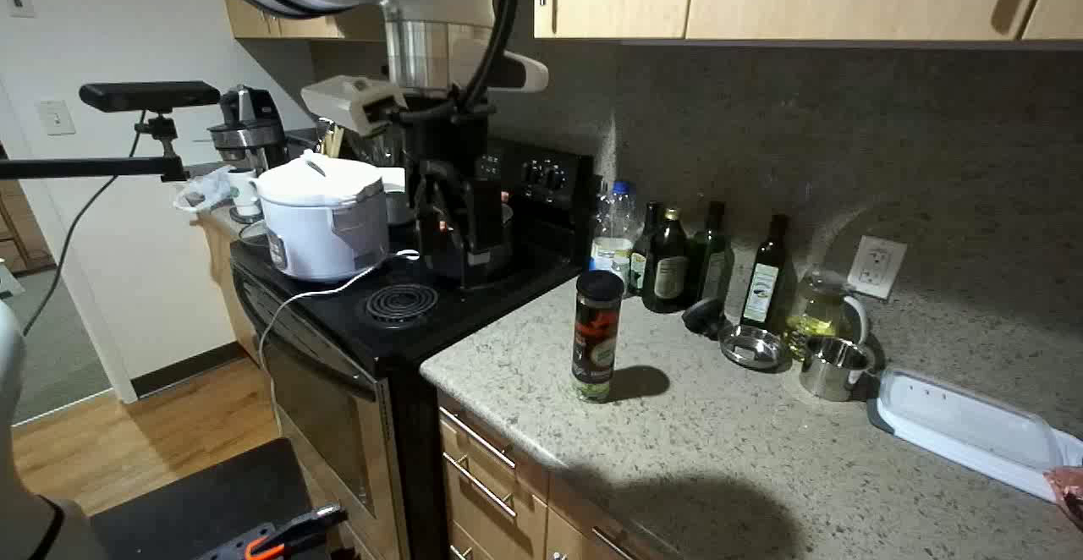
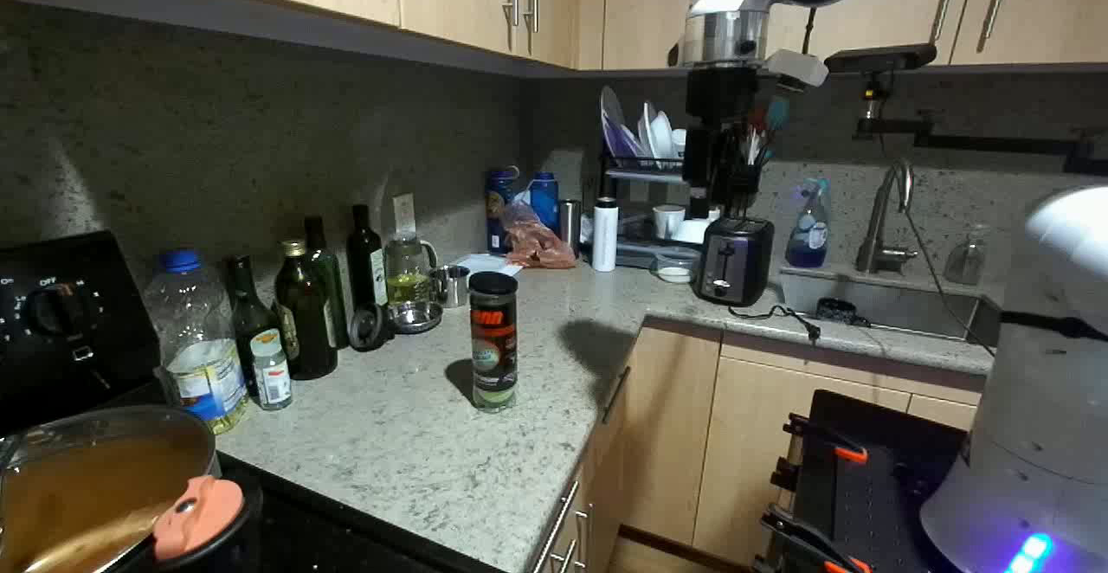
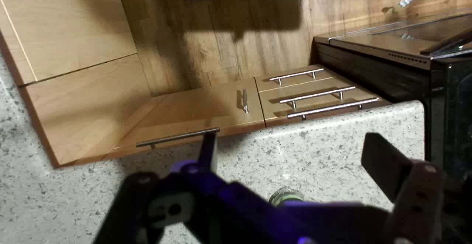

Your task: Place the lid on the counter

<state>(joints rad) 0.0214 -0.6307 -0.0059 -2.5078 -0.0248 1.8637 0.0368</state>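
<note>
Claw [image 3: 295,159] spread, empty | lid [image 1: 599,286] caps canister [image 1: 596,344] on surface [image 1: 719,433] | you're likely pre-grasp | next probably needs you centring overhead, lowering, pinching its rim

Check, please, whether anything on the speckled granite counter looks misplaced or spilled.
The tall dark-labelled cylinder with red lettering, topped by a round black lid, near dark glass bottles, looks odd: it resembles a tennis ball can, unexpected in a kitchen. I see no spill.

In the wrist view, the gripper [image 3: 295,159] seems to hide the black lid [image 1: 599,285]; I can't read the tiny bottle labels [image 1: 762,286].
</note>
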